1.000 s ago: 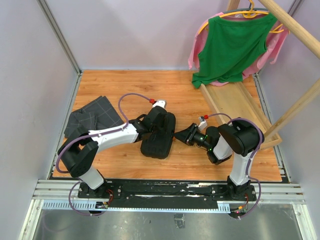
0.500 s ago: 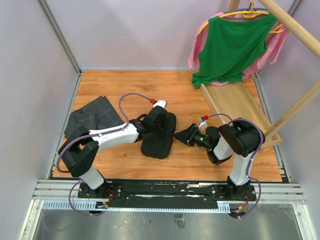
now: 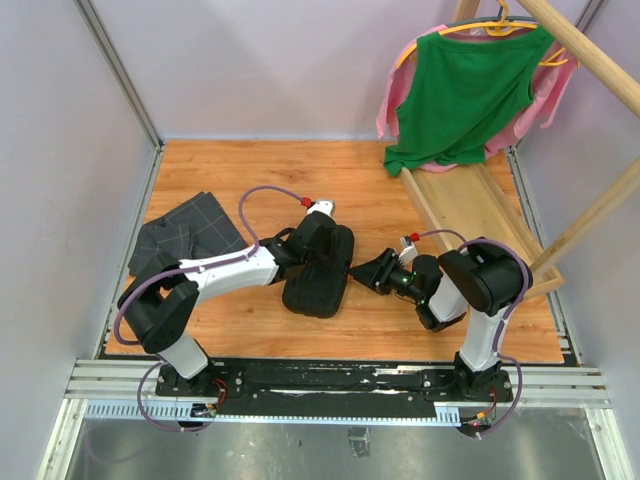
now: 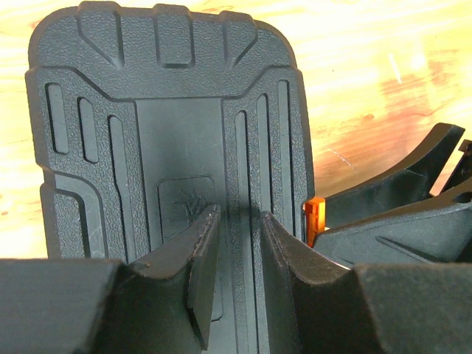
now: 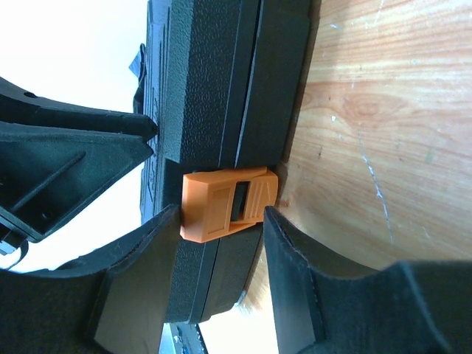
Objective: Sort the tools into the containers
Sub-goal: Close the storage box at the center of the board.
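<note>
Picking up the black plastic rounded-rectangle tool case [image 3: 318, 275] should be done by its edges, I think, not by its wide flat lid. It looks hard and stiff, so it will not bend or squash. It is likely a bit heavy if things are inside, but it is shut, so I cannot tell what is in it. The bumpy skin on the lid should help stop slipping. The best small spot to take hold of is the little orange plastic latch [image 5: 228, 204] on its long right side, because that is what locks or frees the lid. It looks thin, so a hard tug could snap it.

The case lies flat near the middle of the orange-brown wooden tabletop [image 3: 250, 170]. Its lid has raised lines and grooves, with a smooth strip down the middle.

The left tool [image 4: 240, 221] rests on top of the lid. Its two fingers stand a little apart with nothing between them, so it grasps nothing.

The right tool [image 5: 221, 215] reaches in from the side. Its fingers [image 5: 291, 258] stand one on each side of the latch. They look loose around it, not clenched, though I cannot tell if they touch it.
</note>
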Robot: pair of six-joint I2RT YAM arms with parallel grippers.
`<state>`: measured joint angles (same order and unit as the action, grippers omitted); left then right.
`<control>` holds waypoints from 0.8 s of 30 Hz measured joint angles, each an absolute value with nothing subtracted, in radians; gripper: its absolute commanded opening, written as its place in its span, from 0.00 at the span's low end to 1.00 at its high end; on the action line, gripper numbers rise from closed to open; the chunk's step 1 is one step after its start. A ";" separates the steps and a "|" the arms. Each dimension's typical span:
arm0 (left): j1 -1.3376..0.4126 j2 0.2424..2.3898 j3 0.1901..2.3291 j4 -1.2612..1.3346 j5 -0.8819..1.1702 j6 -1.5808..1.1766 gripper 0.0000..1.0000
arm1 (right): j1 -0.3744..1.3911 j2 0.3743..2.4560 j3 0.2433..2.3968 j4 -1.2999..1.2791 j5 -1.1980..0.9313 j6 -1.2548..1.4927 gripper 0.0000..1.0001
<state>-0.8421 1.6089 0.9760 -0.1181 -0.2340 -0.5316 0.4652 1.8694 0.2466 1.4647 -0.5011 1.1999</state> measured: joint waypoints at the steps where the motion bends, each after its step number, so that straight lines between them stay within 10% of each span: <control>1: -0.842 1.610 0.976 -0.118 -0.233 -0.532 0.32 | 0.465 1.869 0.242 1.470 -0.496 1.199 0.52; 13: -0.843 1.614 0.981 -0.117 -0.226 -0.532 0.32 | 0.465 1.868 0.226 1.485 -0.489 1.196 0.57; 24: -0.846 1.616 0.981 -0.113 -0.226 -0.532 0.32 | 0.465 1.869 0.224 1.492 -0.488 1.190 0.29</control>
